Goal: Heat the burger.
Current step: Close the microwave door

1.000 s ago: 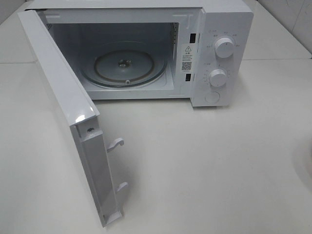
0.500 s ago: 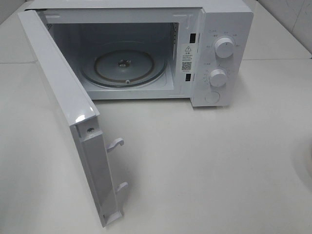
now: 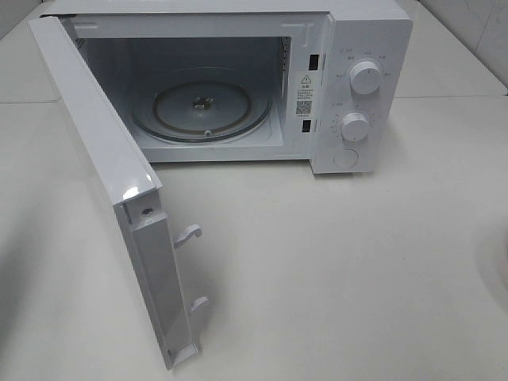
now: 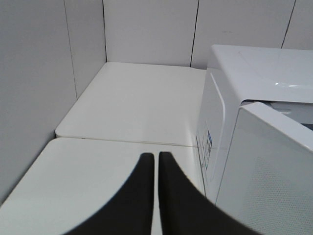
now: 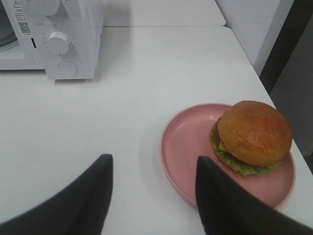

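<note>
Only right wrist view shows burger (image 5: 254, 133); right end effector (image 5: 154, 193) released, left end effector (image 4: 152, 164) clenched empty

White panelled wall (image 4: 146, 29) stands beyond the left claw, dark seams between panels. White counter (image 3: 333, 262) under both claws, slab joint ahead of the left one. Even, soft light.
</note>
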Controlling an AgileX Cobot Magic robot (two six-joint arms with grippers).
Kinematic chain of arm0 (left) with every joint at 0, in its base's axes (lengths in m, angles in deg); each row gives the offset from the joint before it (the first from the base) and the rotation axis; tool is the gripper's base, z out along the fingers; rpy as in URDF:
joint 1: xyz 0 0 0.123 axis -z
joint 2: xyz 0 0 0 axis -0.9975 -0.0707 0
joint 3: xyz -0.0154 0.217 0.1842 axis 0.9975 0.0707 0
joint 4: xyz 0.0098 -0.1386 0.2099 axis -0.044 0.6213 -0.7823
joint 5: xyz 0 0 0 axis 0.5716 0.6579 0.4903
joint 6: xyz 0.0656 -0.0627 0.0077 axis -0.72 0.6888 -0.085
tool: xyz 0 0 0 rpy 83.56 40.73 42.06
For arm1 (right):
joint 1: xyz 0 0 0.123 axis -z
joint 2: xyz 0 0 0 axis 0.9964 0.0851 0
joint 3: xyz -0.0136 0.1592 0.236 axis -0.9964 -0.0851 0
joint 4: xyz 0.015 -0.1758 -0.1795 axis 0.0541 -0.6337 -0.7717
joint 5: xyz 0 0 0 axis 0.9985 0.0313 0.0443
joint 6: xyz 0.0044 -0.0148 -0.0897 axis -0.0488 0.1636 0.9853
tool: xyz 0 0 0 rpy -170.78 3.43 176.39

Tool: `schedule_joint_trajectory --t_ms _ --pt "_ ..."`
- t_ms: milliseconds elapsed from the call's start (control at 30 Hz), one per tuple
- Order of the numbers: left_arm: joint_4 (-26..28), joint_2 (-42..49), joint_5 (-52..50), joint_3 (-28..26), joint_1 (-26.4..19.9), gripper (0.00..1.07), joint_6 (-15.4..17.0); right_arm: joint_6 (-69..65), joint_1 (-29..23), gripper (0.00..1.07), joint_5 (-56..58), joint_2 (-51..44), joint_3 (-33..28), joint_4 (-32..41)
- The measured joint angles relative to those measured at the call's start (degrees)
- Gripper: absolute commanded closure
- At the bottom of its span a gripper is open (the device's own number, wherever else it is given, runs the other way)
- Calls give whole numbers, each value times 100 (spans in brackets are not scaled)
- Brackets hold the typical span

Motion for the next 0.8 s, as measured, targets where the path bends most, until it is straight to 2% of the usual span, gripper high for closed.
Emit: schedule_joint_trajectory --t_ms 100,167,233,267,300,367,400,633,800 --pt "-143 -544 -413 17 0 106 332 0 0 62 0 0 0 0" --pt "-275 -676 -539 17 0 106 401 0 0 62 0 0 0 0" --pt "-647 -1197 -1129 17 0 106 745 0 0 62 0 0 0 0" --pt "-647 -1197 -1129 17 0 106 745 0 0 62 0 0 0 0" --pt "-911 -1524 -1570 17 0 106 968 0 0 62 0 0 0 0" --pt "-1060 -1702 -1811 17 0 106 1077 0 0 62 0 0 0 0" --pt "-1295 -2023 -2269 17 0 106 1186 0 0 62 0 0 0 0" --pt "-1553 -3037 -3547 11 0 106 1266 0 0 62 0 0 0 0" --pt "-1822 -3713 -3948 6 0 106 1266 0 0 62 0 0 0 0"
